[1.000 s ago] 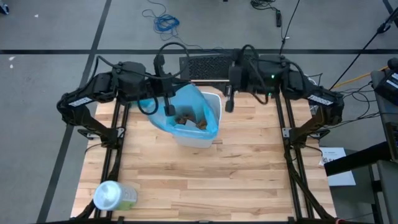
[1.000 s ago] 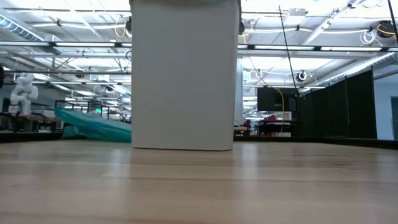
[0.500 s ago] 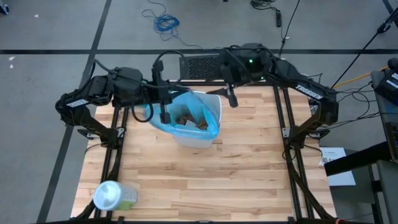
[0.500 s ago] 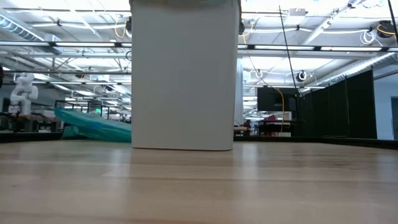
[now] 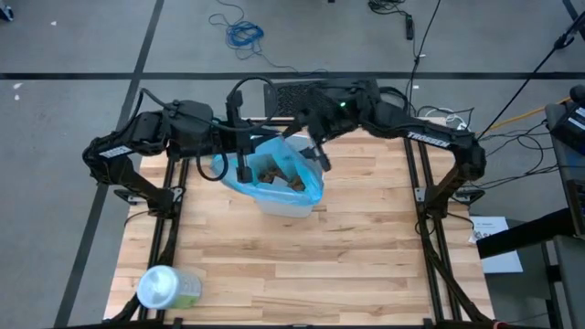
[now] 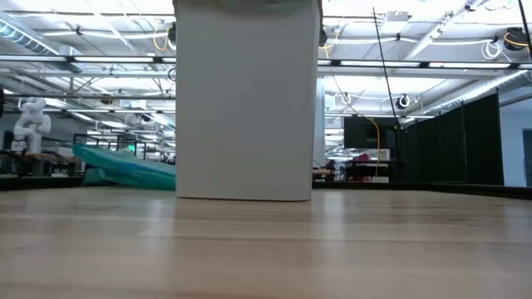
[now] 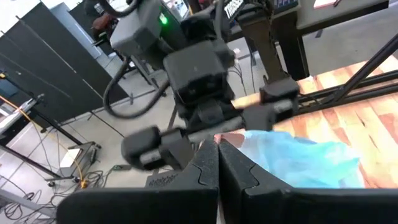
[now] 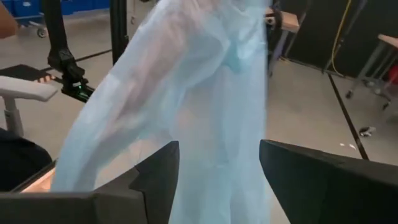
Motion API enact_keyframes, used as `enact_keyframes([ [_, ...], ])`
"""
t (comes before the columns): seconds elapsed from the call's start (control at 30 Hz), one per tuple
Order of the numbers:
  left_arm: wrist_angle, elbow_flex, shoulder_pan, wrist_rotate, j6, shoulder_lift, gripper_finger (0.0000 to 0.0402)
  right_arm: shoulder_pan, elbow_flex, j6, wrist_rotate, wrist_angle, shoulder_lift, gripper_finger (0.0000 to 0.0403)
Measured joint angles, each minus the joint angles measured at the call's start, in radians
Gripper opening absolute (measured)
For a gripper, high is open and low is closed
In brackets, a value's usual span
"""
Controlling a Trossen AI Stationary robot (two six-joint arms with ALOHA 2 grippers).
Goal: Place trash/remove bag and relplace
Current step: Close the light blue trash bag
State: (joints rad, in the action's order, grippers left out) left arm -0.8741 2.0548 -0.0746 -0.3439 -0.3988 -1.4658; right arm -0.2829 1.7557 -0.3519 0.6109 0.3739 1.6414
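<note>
1. I saw the bag (image 5: 284, 144), pale blue and thin, lining a white bin (image 5: 291, 203) at the back of the tabletop (image 5: 302, 265), with brown trash (image 5: 274, 174) inside.
2. My left gripper (image 5: 243, 170) pinched the bag's left edge, fingers pressed together.
3. My right gripper (image 5: 323, 162) hung at its right edge, fingers spread around the film.
4. I judged the bag flimsy, slippery and easily torn; the gathered rim was the safest hold.

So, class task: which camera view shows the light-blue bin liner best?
The high view: the whole light-blue bin liner shows there, opened over the white bin. The right wrist view shows only a close stretch of it, the left wrist view one edge, the low view a part left of the bin.
</note>
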Motion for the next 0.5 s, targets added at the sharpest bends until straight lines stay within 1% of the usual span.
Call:
enact_keyframes([
  [0.13,0.001,0.000,0.000,0.010,0.000,-0.005,0.0000,0.019,0.000,0.012,-0.014,-0.077,0.045,0.0212],
  [0.23,0.014,0.000,0.000,0.010,0.000,-0.005,0.0000,0.022,-0.001,0.027,-0.076,-0.126,0.063,0.0184],
  [0.3,0.022,0.000,0.000,0.017,0.000,-0.005,0.0000,0.023,-0.001,0.019,-0.117,-0.131,0.070,0.0145],
  [0.43,0.032,0.000,0.000,0.025,0.000,-0.005,0.0000,0.029,-0.001,0.010,-0.172,-0.126,0.072,0.0029],
  [0.47,0.031,0.000,0.000,0.025,0.000,-0.004,0.0000,0.031,-0.001,0.001,-0.191,-0.120,0.071,0.0015],
  [0.5,0.031,0.000,0.000,0.026,-0.001,-0.004,0.0000,0.034,-0.001,0.000,-0.215,-0.113,0.071,0.0013],
])
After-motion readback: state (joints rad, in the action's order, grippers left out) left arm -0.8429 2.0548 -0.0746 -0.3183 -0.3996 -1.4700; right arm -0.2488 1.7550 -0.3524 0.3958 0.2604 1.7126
